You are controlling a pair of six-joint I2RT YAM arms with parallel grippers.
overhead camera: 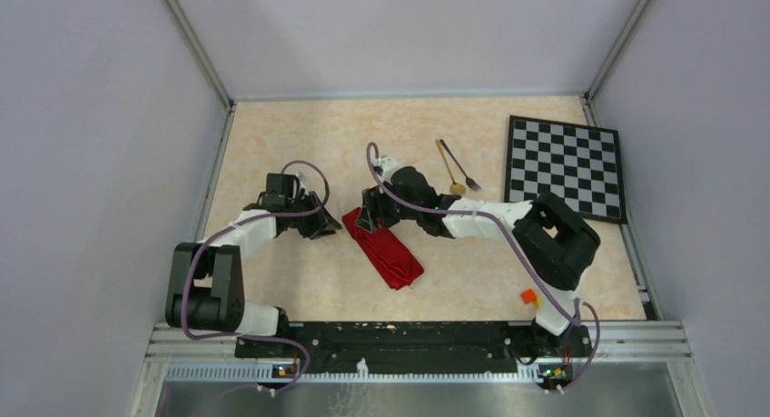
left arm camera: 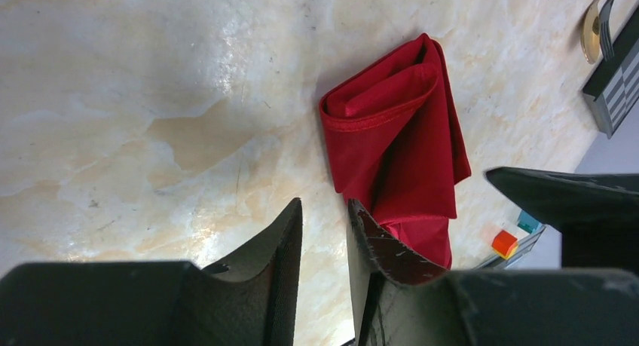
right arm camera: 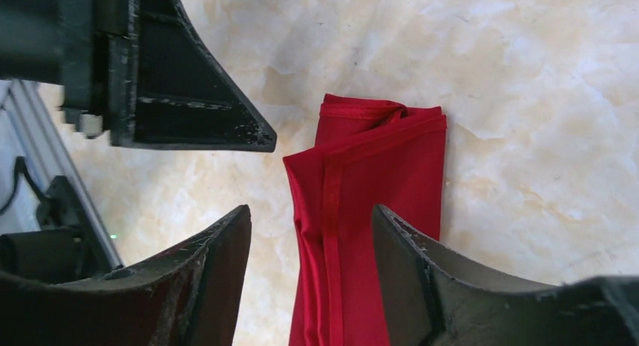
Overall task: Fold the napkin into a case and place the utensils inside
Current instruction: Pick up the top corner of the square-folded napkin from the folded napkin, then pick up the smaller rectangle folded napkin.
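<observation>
The deep-red napkin point(overhead camera: 389, 253) lies folded into a narrow long packet on the table, slanting toward the near right. In the left wrist view the napkin point(left arm camera: 399, 135) shows a loose fold at its far end. My left gripper point(overhead camera: 330, 224) sits just left of the napkin's far end; the left gripper point(left arm camera: 324, 214) is open by a narrow gap with only table between. My right gripper point(overhead camera: 368, 219) hovers at that same end; the right gripper point(right arm camera: 310, 210) is open wide, the napkin point(right arm camera: 369, 203) lying below it. The gold spoon point(overhead camera: 449, 170) and dark fork point(overhead camera: 464, 170) lie side by side farther back.
A black-and-white checkered board point(overhead camera: 567, 167) lies at the back right. A small orange block point(overhead camera: 528, 297) sits near the right arm's base, with a teal block point(left arm camera: 527, 221) beside it. Grey walls enclose the table on three sides.
</observation>
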